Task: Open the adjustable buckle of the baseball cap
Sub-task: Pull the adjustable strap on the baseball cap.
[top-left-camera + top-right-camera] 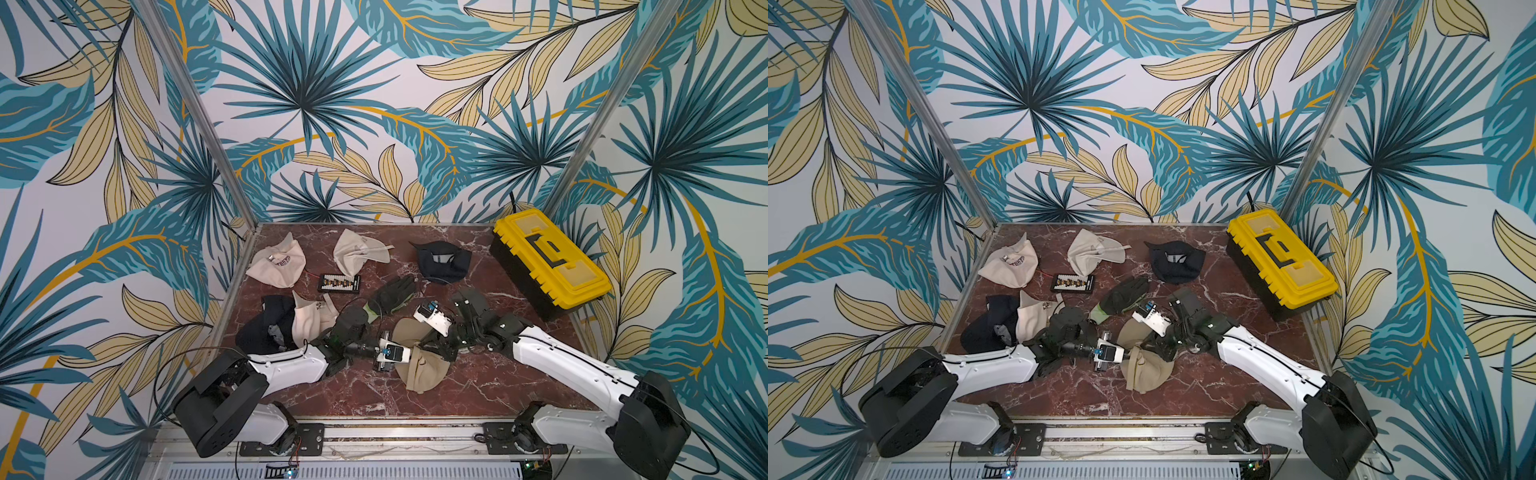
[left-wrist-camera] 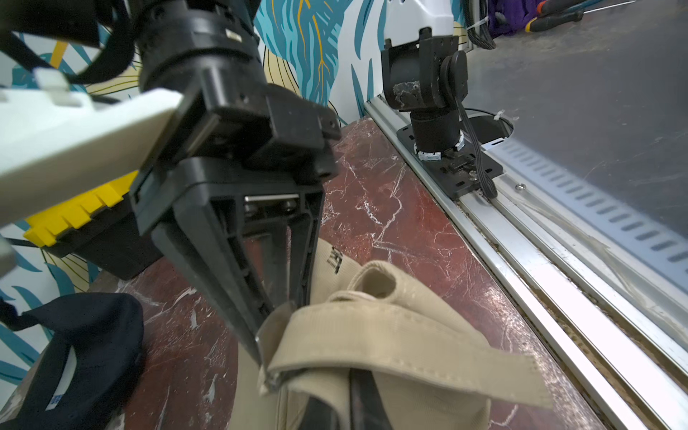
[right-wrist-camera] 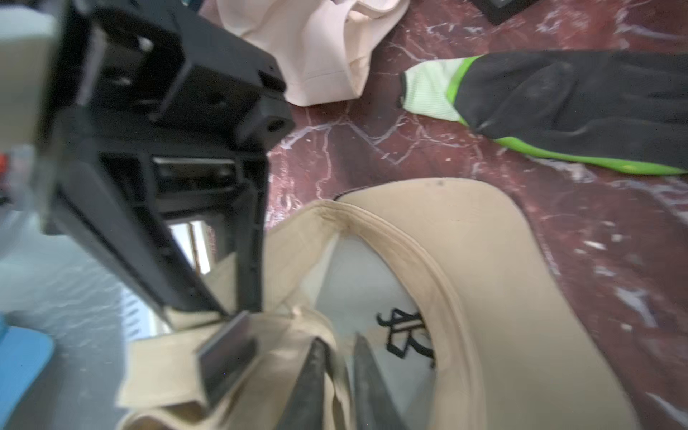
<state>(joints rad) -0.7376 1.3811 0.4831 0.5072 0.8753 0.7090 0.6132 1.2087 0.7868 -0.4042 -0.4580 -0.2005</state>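
Buckle (silver, on the strap) shows only in wrist views

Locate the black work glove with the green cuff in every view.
In a top view: the glove lies mid-table, just beyond the tan cap.
In a top view: the glove is in the same spot, beyond the tan cap.
Left wrist: not in it.
Right wrist: the glove lies flat, apart from the tan cap.
Shared landmark: the tan cap, seen in all four views.
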